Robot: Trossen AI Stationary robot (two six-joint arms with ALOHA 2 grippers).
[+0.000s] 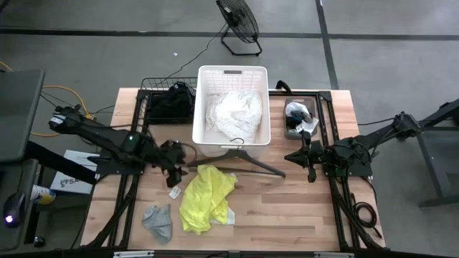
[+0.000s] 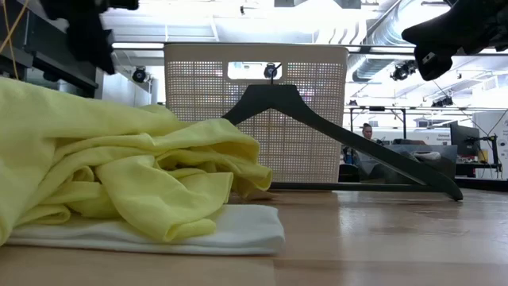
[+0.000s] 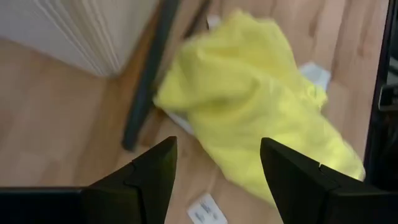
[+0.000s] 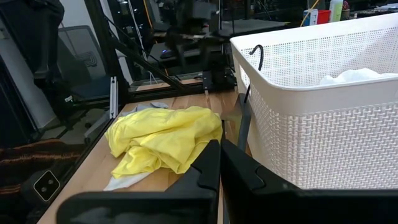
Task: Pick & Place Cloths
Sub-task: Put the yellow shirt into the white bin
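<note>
the left gripper (image 1: 174, 159) hangs open and empty over the table, just beside the yellow cloth (image 1: 206, 197). the right gripper (image 1: 307, 159) is closed, holding nothing, near the basket (image 1: 267, 107).

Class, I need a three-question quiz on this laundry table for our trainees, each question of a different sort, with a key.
1. True or false: the white garment lies inside the white basket.
2. Which cloth lies on the table nearest the left hand?
A. the yellow garment
B. the black clothes in the wire basket
C. the grey cloth
3. Fill in: the dark hanger leans against the ____.

Key
1. True.
2. A. The left hand is open above it; the right hand waits shut beside the basket.
3. White basket.
</note>
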